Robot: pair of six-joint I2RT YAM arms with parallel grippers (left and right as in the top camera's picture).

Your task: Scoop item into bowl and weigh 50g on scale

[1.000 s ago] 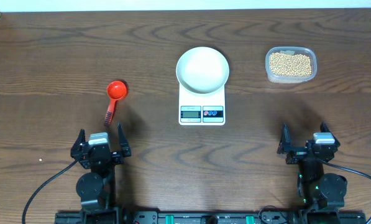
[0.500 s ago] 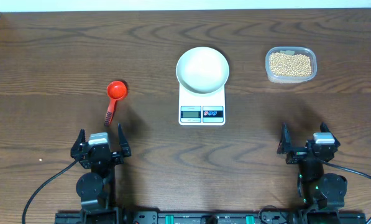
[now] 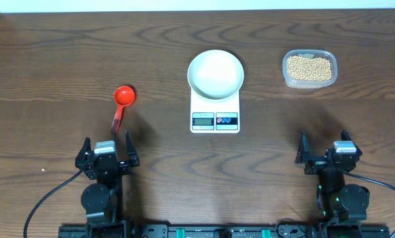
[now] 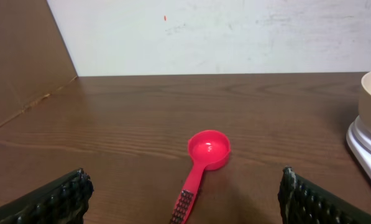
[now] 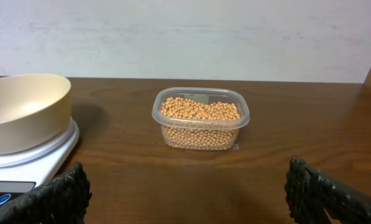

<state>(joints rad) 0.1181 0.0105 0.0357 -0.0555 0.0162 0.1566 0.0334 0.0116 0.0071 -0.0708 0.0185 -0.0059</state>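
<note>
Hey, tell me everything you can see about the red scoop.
The red scoop looks like glossy plastic: a round, shallow cup, empty, opening up, on a straight handle with a ribbed grip end. It lies flat on the dark wooden table, left of the scale, handle pointing toward the left gripper, which doesn't touch it.

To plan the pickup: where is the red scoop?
Overhead view: the red scoop lies on the left side, left of the scale, just ahead of the left end effector.
</note>
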